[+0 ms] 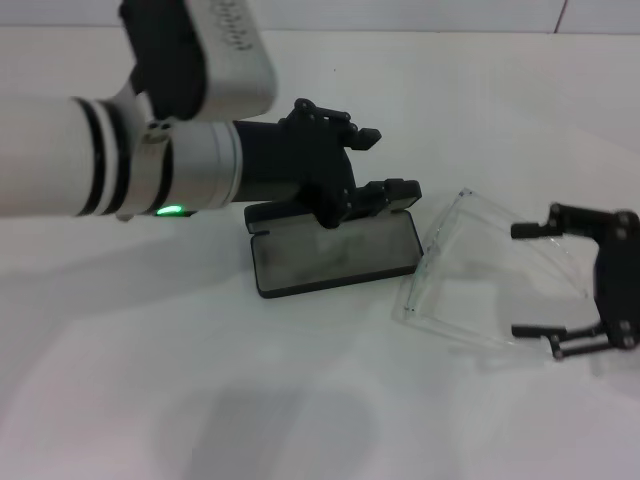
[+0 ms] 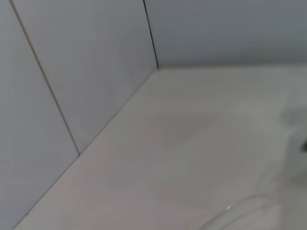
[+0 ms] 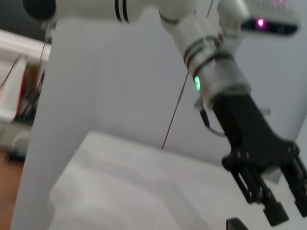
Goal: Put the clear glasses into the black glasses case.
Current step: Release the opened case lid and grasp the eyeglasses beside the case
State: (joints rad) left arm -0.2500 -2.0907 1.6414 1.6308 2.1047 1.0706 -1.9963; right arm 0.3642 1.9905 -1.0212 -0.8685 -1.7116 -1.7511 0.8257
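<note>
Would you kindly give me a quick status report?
Left gripper open over case. Right gripper open above glasses beside case. Case open, empty.

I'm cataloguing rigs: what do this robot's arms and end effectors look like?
The left arm is a white cylinder with black rings, a silver wrist collar and a green light. The left end effector and right end effector are black, with linkage-style fingers.
</note>
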